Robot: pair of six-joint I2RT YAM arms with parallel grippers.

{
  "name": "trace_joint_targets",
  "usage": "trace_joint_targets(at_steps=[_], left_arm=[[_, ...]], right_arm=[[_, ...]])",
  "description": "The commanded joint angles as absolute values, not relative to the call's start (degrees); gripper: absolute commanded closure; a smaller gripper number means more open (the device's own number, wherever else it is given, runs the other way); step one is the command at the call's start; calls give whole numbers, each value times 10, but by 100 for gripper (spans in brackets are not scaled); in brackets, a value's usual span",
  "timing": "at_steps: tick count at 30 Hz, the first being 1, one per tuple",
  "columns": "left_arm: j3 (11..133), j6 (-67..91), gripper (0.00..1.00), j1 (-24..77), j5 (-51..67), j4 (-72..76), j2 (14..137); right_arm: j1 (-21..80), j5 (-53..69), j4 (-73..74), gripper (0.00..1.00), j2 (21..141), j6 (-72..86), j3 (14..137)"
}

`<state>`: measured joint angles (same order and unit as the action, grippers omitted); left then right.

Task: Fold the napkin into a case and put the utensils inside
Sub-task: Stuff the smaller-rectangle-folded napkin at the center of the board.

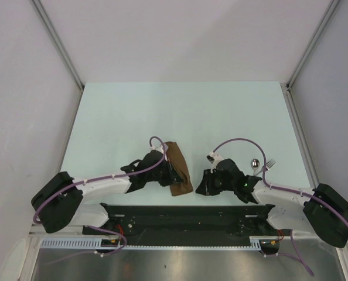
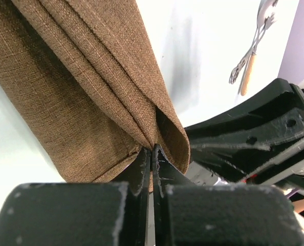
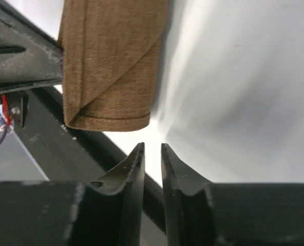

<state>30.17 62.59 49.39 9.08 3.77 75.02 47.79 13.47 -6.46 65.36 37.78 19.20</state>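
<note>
While left fingers [image 2: 140,171] pinch napkin [image 2: 75,87], right fingers [image 3: 133,171] hover low beside, parted.

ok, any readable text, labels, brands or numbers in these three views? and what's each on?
None: no legible word, number or sign in any view.
The napkin is plain brown cloth with no tag or print showing.
The spoon and fork are too small to tell whether they carry a stamp.
</note>
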Motion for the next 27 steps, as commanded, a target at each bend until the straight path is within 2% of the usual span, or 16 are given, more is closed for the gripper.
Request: trace_joint_targets(at_steps=[1, 5, 9, 13, 17, 27], left_arm=[[286, 591, 100, 495, 86, 32, 721], [266, 595, 100, 483, 98, 44, 712], [253, 602, 100, 478, 105, 56, 705], [251, 613, 100, 473, 119, 69, 701], [244, 640, 100, 461, 131, 67, 695], [206, 719, 100, 433, 168, 83, 686]], right_arm=[[502, 143, -85, 71, 654, 360, 235], [524, 122, -44, 54, 661, 338, 292], [560, 68, 34, 46, 681, 288, 361], [599, 45, 52, 46, 710, 239, 410], [625, 16, 63, 54, 756, 200, 441], [662, -59, 75, 52, 811, 173, 466]])
